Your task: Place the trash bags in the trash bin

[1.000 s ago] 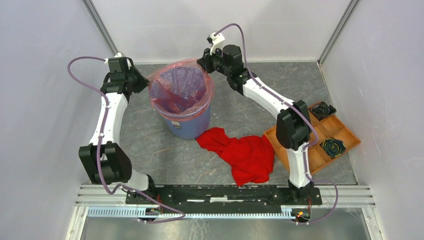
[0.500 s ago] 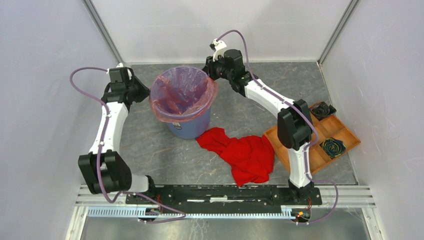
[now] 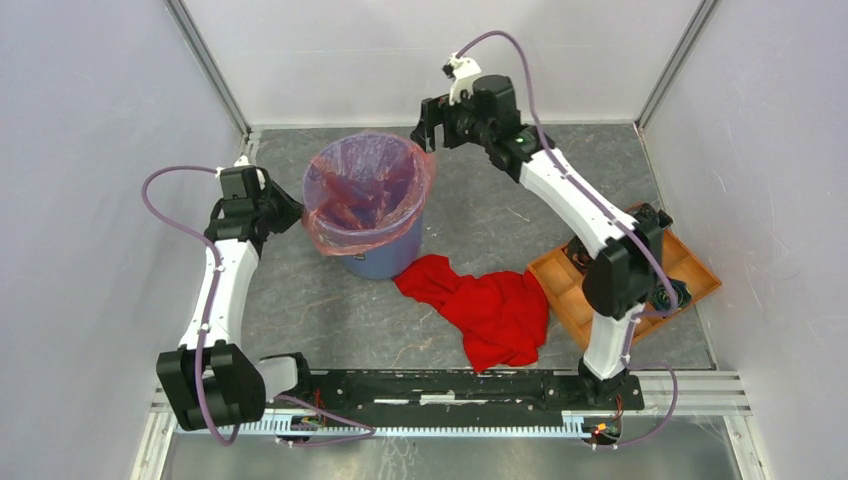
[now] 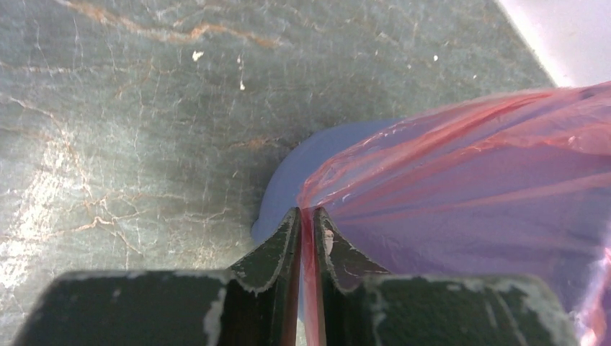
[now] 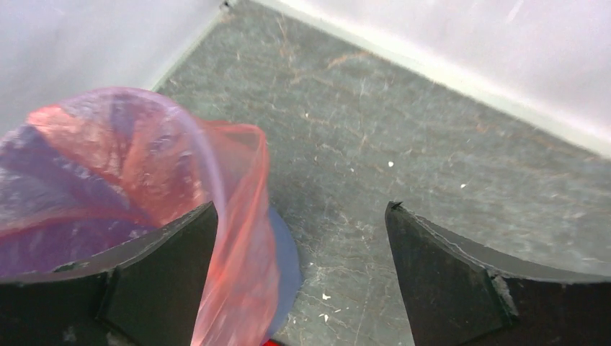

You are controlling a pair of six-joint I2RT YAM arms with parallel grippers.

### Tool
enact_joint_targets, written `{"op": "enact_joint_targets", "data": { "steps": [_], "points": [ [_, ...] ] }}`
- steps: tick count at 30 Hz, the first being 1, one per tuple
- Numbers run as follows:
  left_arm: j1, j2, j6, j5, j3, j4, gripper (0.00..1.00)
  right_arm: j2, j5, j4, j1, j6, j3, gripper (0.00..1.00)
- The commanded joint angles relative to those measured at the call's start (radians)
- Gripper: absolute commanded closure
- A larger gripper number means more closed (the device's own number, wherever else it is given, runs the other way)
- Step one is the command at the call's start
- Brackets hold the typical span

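Trash bin upright at 11 o'clock of the red cloth, well apart from the tray. Trash bag already seated inside, mouth folded out over the rim (lining job, by the look). Left gripper at the bin's 9 o'clock, pinched tight on a pleat of film, likely to drag the skirt down the wall. Right gripper at 1 o'clock, fingers wide apart, holding nothing. Versus a second ago: right backed off the rim; left shifted toward 6 o'clock.
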Motion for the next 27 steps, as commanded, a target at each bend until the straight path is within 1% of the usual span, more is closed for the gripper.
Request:
{"op": "enact_joint_targets", "data": {
  "steps": [1,5,10,13,14,16,18,19,21,23,25,27],
  "points": [
    [-0.005,-0.026,0.002,0.037,-0.020,0.002,0.81,-0.183,0.004,0.020,-0.002,-0.024,-0.060,0.03],
    [-0.004,-0.046,0.000,0.051,-0.026,-0.006,0.77,-0.274,-0.033,0.051,-0.008,0.001,-0.185,0.02],
    [-0.005,-0.067,0.000,0.057,-0.036,-0.014,0.74,-0.330,-0.183,0.164,-0.008,0.062,-0.323,0.03],
    [-0.005,-0.069,0.001,0.068,-0.042,-0.016,0.74,-0.324,-0.238,0.229,-0.009,0.105,-0.360,0.22],
    [-0.005,-0.069,0.000,0.074,-0.044,-0.016,0.74,-0.314,-0.249,0.237,-0.011,0.121,-0.360,0.25],
    [-0.005,-0.073,-0.002,0.078,-0.048,-0.015,0.74,-0.295,-0.253,0.246,-0.013,0.138,-0.359,0.27],
    [-0.005,-0.075,0.000,0.076,-0.049,-0.018,0.74,-0.282,-0.263,0.260,-0.013,0.160,-0.370,0.32],
    [-0.005,-0.077,0.001,0.075,-0.049,-0.019,0.74,-0.278,-0.269,0.289,-0.014,0.168,-0.376,0.36],
    [-0.004,-0.080,0.004,0.072,-0.048,-0.024,0.74,-0.275,-0.269,0.308,-0.018,0.189,-0.392,0.47],
    [-0.004,-0.081,0.005,0.070,-0.048,-0.026,0.74,-0.283,-0.268,0.333,-0.026,0.213,-0.419,0.56],
    [-0.005,-0.083,0.008,0.064,-0.048,-0.025,0.74,-0.297,-0.281,0.373,-0.037,0.244,-0.455,0.61],
    [-0.004,-0.084,0.011,0.058,-0.048,-0.029,0.74,-0.312,-0.310,0.437,-0.053,0.285,-0.502,0.61]
  ]
}}
